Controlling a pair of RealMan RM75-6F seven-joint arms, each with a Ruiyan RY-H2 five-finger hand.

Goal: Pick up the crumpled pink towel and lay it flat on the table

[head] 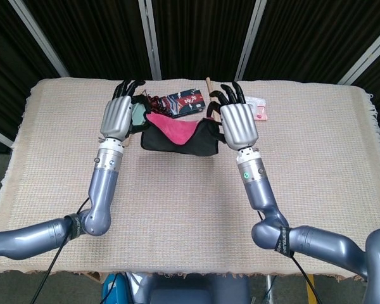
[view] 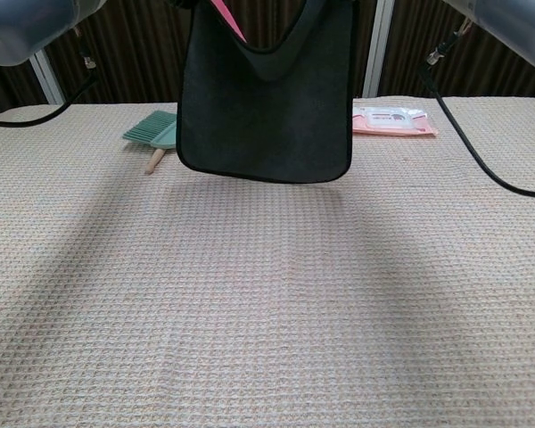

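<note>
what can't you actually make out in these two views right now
- Head view: how the left hand and right hand grip the towel; their backs hide the fingertips.
- Chest view: both hands are cut off by the top edge.
- Chest view: the towel hides part of the green brush.
- Head view: print on the pink packet is too small, and partly behind the right hand.

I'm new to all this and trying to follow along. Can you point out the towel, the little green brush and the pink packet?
towel (view: 263,116), chest view, on its dark hanging side.
green brush (view: 152,132), chest view, on its bristles.
pink packet (view: 390,120), chest view, on its flat top.
</note>
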